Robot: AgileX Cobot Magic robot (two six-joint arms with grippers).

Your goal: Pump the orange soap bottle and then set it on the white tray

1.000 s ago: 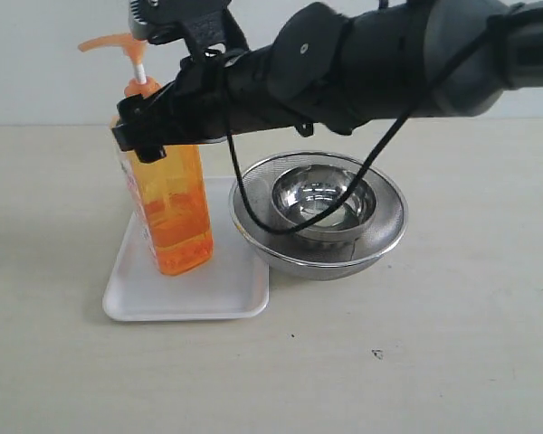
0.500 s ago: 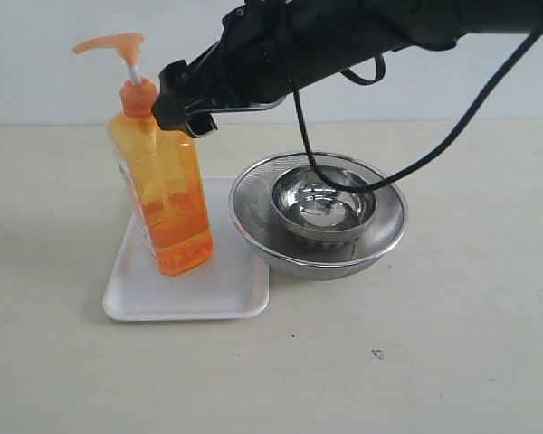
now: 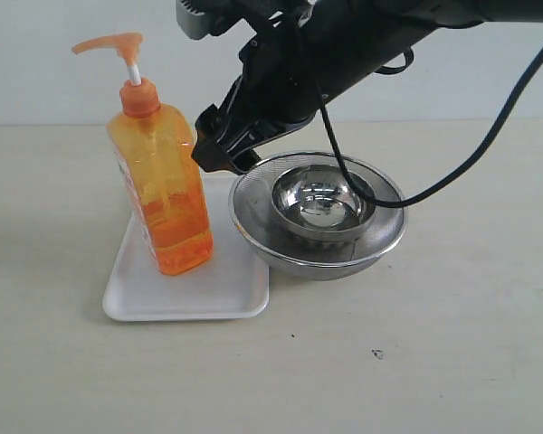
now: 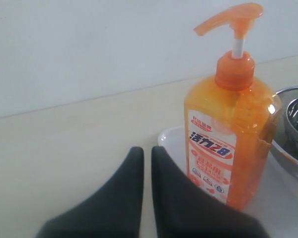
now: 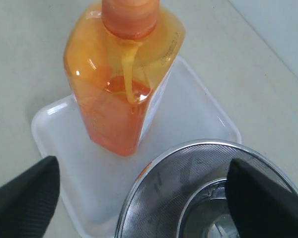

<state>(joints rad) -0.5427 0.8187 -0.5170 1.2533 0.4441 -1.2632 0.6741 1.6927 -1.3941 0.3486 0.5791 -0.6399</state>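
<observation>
The orange soap bottle [image 3: 163,194] stands upright on the white tray [image 3: 199,294], its base planted well inside the rim, and the pump head [image 3: 109,43] is up on its white stem with the spout pointing away from the bowls. The right pincer [image 3: 222,152] hangs just beside the bottle's shoulder, clear of it, above the gap between bottle and bowls. From the right wrist view that pincer [image 5: 141,168] is spread wide, one dark finger at each side of the picture and nothing between them but tray and bowl rim. On the other side, the left pincer [image 4: 145,151] has its two black fingers drawn together with only a thin slit between them, gripping nothing, high over the tabletop [image 3: 434,344] and short of the bottle. That view faces the bottle's white-red label [image 4: 212,158]. Beside the tray sits a steel mesh bowl [image 3: 317,258] with a smaller steel bowl [image 3: 324,203] nested inside; its rim overlaps the tray's edge in view, though whether they touch I cannot tell. A black cable [image 3: 452,172] loops from the right arm across the bowls.
</observation>
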